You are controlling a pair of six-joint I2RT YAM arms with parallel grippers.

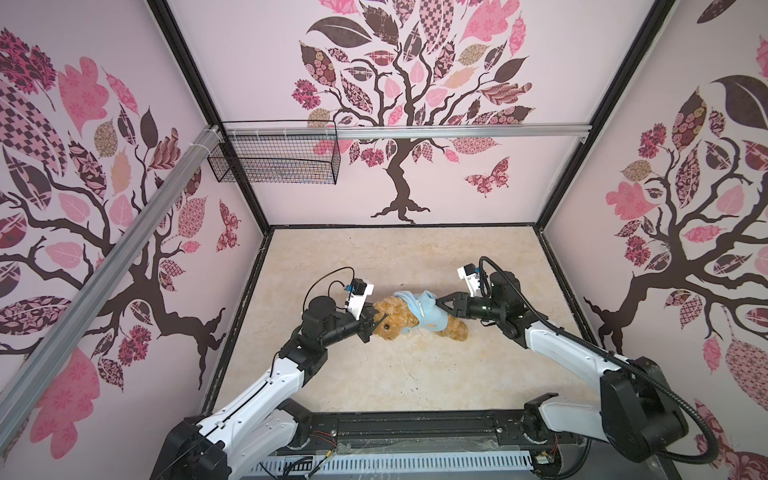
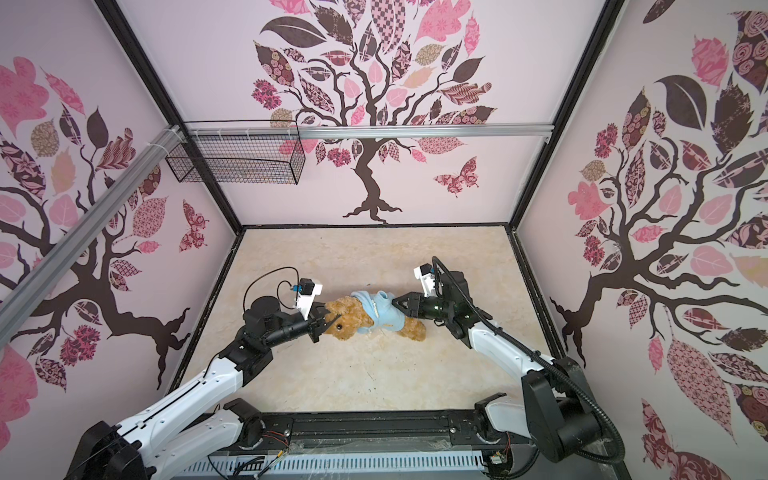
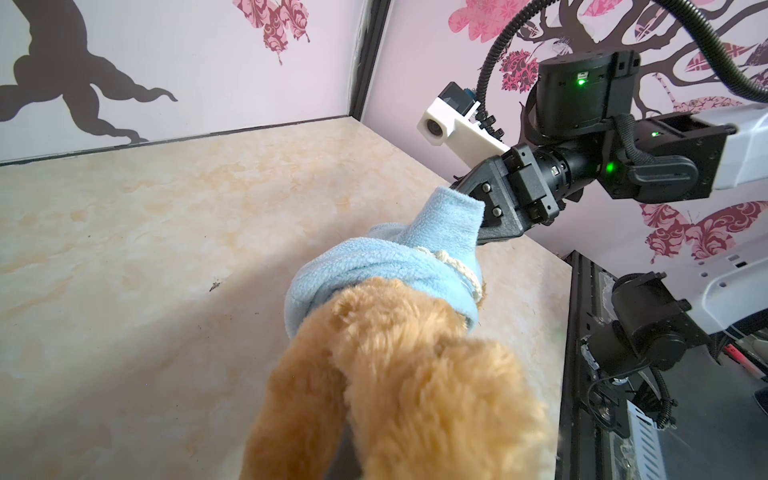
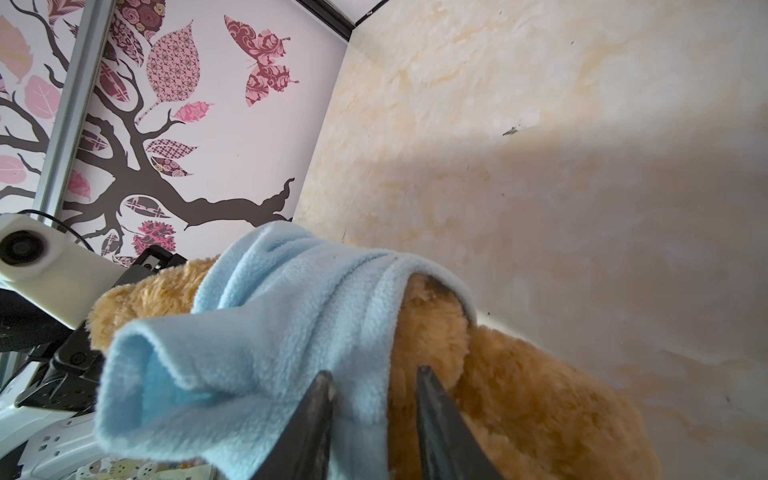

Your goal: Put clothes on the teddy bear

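Note:
The teddy bear (image 1: 397,319) (image 2: 348,318) is held up on its side over mid-table, head toward the left arm. A light blue shirt (image 1: 424,312) (image 2: 380,312) covers its torso, with one empty sleeve sticking out. My left gripper (image 1: 371,321) (image 2: 324,321) is shut on the bear's head; in the left wrist view the bear's fur (image 3: 415,395) hides the jaws. At the shirt's lower edge, my right gripper (image 1: 441,302) (image 2: 397,302) (image 4: 374,378) has its fingers apart. The shirt's hem (image 4: 357,365) and the bear's fur (image 4: 519,382) lie between them.
The marbled table (image 1: 374,257) is walled on three sides. A black wire basket (image 1: 274,153) hangs on the back rail at upper left. The arms' base rail (image 1: 415,432) runs along the front edge.

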